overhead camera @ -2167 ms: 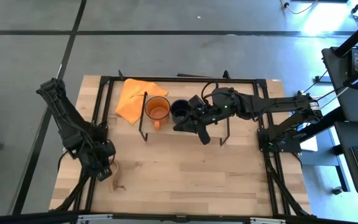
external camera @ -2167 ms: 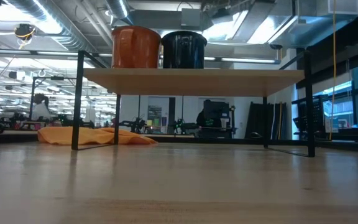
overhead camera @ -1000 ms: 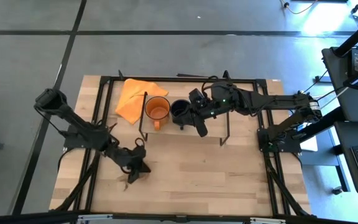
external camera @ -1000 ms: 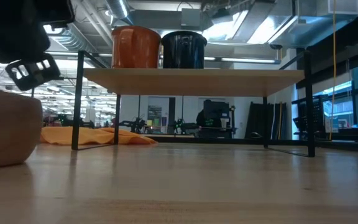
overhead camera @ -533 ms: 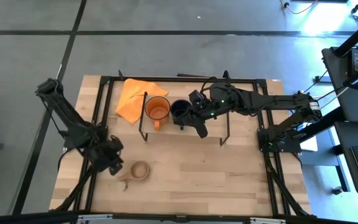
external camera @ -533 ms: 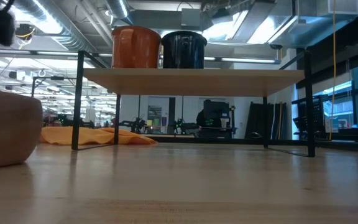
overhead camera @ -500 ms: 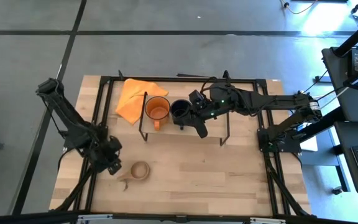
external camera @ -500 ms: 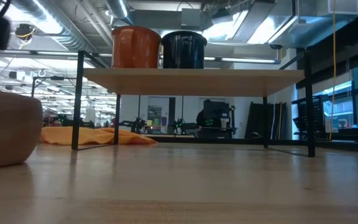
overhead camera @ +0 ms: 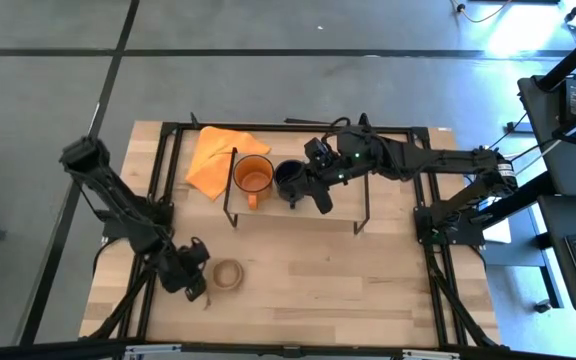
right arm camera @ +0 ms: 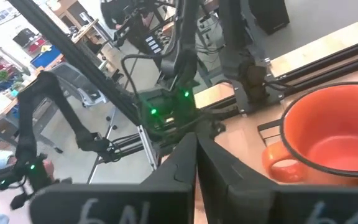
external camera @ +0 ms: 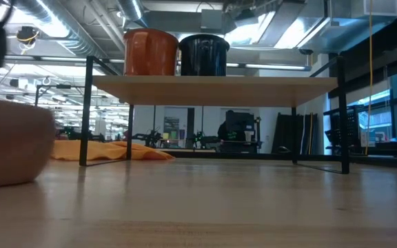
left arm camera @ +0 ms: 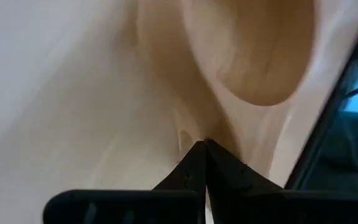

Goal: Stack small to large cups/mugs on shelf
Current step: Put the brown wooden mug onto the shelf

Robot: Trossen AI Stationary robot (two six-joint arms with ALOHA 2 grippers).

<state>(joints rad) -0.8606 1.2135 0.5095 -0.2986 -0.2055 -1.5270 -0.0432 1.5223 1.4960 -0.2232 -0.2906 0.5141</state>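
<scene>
The tan wooden cup [overhead camera: 228,273] [external camera: 9,151] [left arm camera: 253,56] stands upright on the table near its near-left part. My left gripper [overhead camera: 200,280] [left arm camera: 201,149] is shut, just left of the cup at its handle side. The orange mug [overhead camera: 253,177] [external camera: 150,52] [right arm camera: 328,137] and the dark navy mug [overhead camera: 290,178] [external camera: 203,55] stand side by side on the left end of the shelf [external camera: 212,83] [overhead camera: 268,210]. My right gripper [overhead camera: 320,200] [right arm camera: 196,140] is shut, above the shelf just right of the navy mug. My left gripper has its shut fingertips at the wooden cup's handle [left arm camera: 188,127], close to where it joins the bowl. It comes from the table's left, slanting down. Whether the handle is pinched or only pushed cannot be told. The cup rests on the table.
A flat orange cloth [overhead camera: 216,155] [external camera: 105,150] lies on the table behind the shelf's left end. The shelf's right part [external camera: 288,83] is bare board. Black frame rails [overhead camera: 158,180] run along the table's sides, and thin black legs [external camera: 85,114] carry the shelf.
A second ago my left gripper stood at the wooden cup. It then drew back toward the table's left edge, leaving the cup upright, and has now come back down to its handle side. The cup has slid slightly toward the table's right.
</scene>
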